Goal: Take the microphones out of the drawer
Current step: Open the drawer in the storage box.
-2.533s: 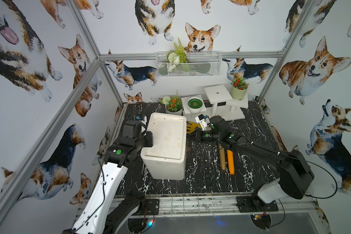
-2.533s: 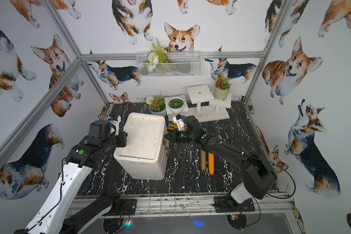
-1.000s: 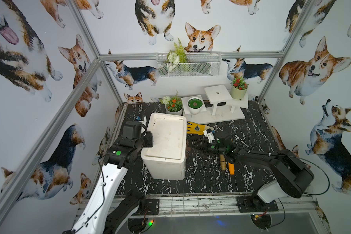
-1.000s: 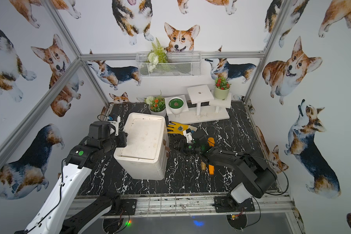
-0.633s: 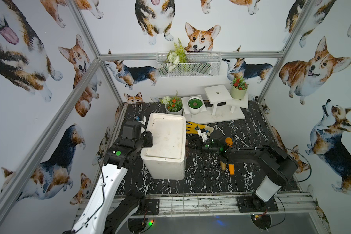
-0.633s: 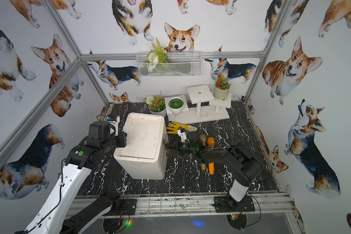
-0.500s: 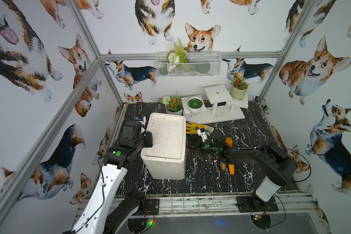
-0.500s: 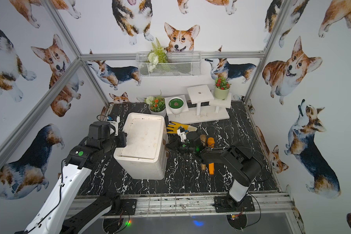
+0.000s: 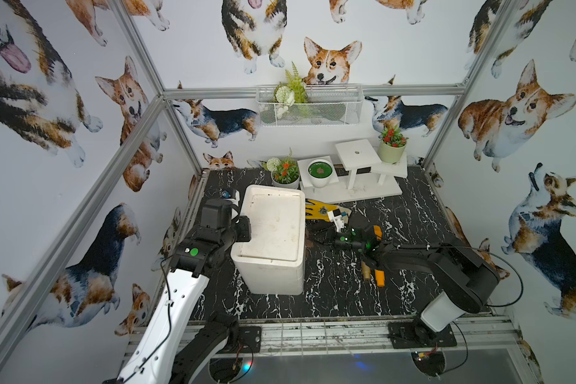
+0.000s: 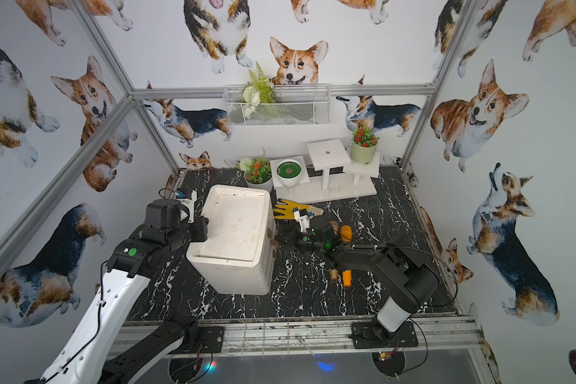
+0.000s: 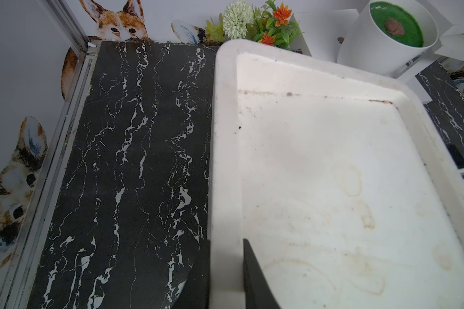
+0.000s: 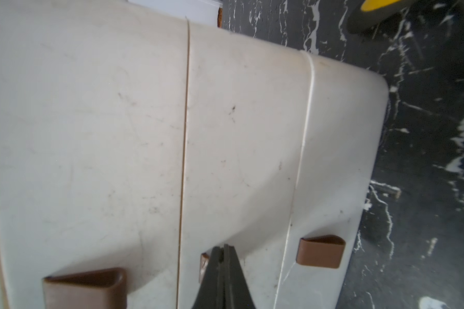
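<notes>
Left end effector (image 11: 226, 242) clamps drawer unit (image 11: 319, 160) rim; bare floor (image 11: 145, 160) alongside.

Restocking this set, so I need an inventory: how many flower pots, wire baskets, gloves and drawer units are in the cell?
Flower pots: 3
Wire basket: 1
Yellow glove: 1
Drawer unit: 1
Total: 6
</notes>
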Robot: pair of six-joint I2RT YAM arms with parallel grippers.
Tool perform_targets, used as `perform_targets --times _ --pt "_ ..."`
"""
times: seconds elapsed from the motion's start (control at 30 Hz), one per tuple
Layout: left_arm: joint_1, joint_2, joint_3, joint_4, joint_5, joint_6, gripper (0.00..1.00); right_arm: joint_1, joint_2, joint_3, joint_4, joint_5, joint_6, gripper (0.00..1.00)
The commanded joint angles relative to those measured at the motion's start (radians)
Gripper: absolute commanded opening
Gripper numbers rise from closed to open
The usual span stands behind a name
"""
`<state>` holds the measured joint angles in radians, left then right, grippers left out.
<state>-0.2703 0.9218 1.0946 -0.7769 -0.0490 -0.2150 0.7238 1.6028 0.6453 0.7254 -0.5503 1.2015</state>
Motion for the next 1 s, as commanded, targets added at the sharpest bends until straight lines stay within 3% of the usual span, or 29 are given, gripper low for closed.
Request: perform_targets --times 0.0,0.67,0.9,0.93,0.97 --pt "-0.001 0.002 0.001 0.013 0.067 -0.054 0.0 -0.032 -0.06 -0.044 -0.042 -0.009 -0.031 0.0" --pt "-0.001 0.003 -0.005 0.024 0.057 -0.067 0.0 -0.26 -0.564 -0.165 -0.627 0.133 -0.216 0.0" --pt "-0.001 0.003 -0.004 0.026 0.059 -0.073 0.0 -0.288 -0.62 -0.173 -0.685 0.145 -0.23 0.0" --pt "-0.001 0.004 -0.004 0.026 0.059 -0.074 0.0 -0.288 -0.618 -0.169 -0.688 0.144 -0.232 0.03" --pt "0.0 0.002 -0.006 0.026 0.059 -0.075 0.0 -0.288 -0.613 -0.161 -0.698 0.142 -0.238 0.18"
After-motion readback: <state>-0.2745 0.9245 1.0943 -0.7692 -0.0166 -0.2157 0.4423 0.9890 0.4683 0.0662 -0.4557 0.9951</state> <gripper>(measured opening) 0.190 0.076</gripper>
